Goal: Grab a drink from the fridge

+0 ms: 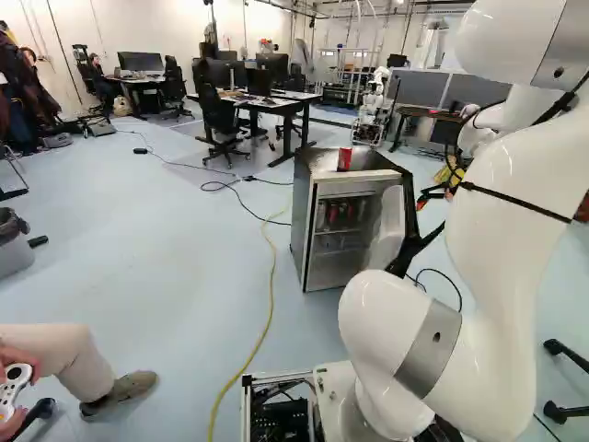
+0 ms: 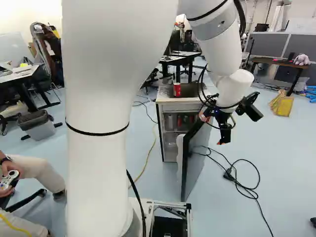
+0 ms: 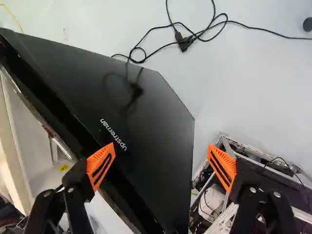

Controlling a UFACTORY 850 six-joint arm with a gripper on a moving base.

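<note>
Glossy black door (image 3: 156,156) stood open!
Black, orange-padded 2-finger gripper (image 2: 213,130) hung beside it, fingers apart; red metal can (image 1: 344,159) sat near the boxy silver fridge's (image 1: 302,207) front top edge.

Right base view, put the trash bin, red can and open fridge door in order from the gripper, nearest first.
1. Fridge door, beside the gripper.
2. Red can, on top of the fridge.
3. Trash bin, at the view's left.
</note>
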